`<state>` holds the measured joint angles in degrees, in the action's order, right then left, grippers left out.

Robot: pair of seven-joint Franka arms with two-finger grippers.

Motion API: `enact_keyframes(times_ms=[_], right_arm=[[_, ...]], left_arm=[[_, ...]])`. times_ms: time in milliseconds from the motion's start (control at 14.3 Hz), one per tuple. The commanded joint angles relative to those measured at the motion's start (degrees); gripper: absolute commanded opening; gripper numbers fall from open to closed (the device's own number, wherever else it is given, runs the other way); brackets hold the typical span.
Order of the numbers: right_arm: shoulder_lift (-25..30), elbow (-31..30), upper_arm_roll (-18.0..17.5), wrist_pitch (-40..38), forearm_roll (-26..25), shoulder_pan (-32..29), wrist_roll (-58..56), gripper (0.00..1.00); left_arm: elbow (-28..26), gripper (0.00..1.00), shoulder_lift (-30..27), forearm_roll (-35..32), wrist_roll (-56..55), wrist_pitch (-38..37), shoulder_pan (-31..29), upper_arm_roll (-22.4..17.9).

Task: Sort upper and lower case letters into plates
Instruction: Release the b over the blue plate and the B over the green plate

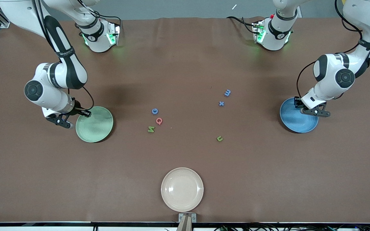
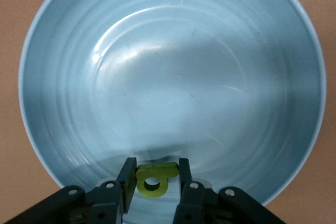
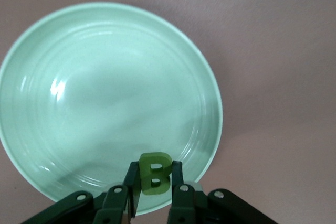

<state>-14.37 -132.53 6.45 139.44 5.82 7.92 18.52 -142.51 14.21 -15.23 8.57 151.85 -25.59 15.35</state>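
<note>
My right gripper [image 1: 63,123] [image 3: 155,168] is shut on a green B [image 3: 155,180], held upright over the rim of the pale green plate [image 1: 98,128] [image 3: 79,103] at the right arm's end. My left gripper [image 1: 316,112] [image 2: 156,165] is shut on a green lowercase letter [image 2: 152,176] just above the blue plate [image 1: 295,123] [image 2: 173,66] at the left arm's end. Both plates hold nothing. On the table between them lie a blue G [image 1: 154,111], a pink Q [image 1: 159,121], a green N [image 1: 151,129], a blue m [image 1: 227,93], a blue x [image 1: 221,103] and a green lowercase letter [image 1: 219,138].
A cream-beige plate [image 1: 182,189] sits near the table's front edge, closest to the front camera. The two arm bases [image 1: 100,37] [image 1: 273,33] stand at the table's back edge. Brown tabletop surrounds the loose letters.
</note>
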Motion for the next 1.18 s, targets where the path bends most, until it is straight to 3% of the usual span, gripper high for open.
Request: enact_keyframes(times_ms=[0, 70, 209, 279, 348, 418, 488, 697, 906, 1115], right_arm=[[-2.1, -0.9, -0.8, 2.7, 0.0, 0.1, -0.3, 0.03], [-2.7, -0.9, -0.8, 3.5, 0.0, 0.4, -0.3, 0.03], [-3.5, -0.8, -0.8, 3.6, 0.0, 0.7, -0.3, 0.08], [-3.5, -0.6, -0.8, 3.6, 0.0, 0.7, -0.3, 0.3], [-3.5, -0.5, -0.8, 3.6, 0.0, 0.8, -0.3, 0.64], [-3.5, -0.4, -0.8, 3.6, 0.0, 0.9, -0.3, 0.88], [-3.3, 0.1, -0.8, 3.1, 0.0, 0.9, -0.3, 1.0], [-2.5, 4.8, -0.9, -3.2, 0.5, 3.0, 0.8, 1.0], [-2.9, 13.6, -0.9, -12.3, 0.5, 6.9, 7.3, 1.0], [-3.6, 16.9, -1.0, -12.6, 1.9, 11.3, 9.3, 1.0]], left_arm=[[0.0, 0.94, -1.9, -1.0, 0.7, -0.5, -0.7, 1.0], [0.6, 0.99, -3.3, -1.0, 0.1, -1.8, -0.6, 1.9], [3.3, 0.99, -5.2, -0.1, -2.3, -6.8, -0.7, 5.5], [5.3, 0.99, -5.2, 0.0, -5.4, -9.9, -0.7, 7.2], [7.5, 0.99, -5.1, 0.0, -9.6, -12.5, -0.7, 9.8], [9.4, 0.99, -4.6, 0.1, -13.6, -13.9, -0.6, 12.0], [11.6, 0.99, -3.9, 0.2, -18.6, -14.9, -0.4, 14.2], [20.0, 0.99, 2.5, 0.5, -35.2, -15.9, 1.1, 20.0], [28.5, 0.99, 9.0, 0.4, -50.9, -18.4, 7.9, 20.5], [36.8, 0.99, 16.1, -0.2, -61.7, -19.4, 13.3, 20.2]])
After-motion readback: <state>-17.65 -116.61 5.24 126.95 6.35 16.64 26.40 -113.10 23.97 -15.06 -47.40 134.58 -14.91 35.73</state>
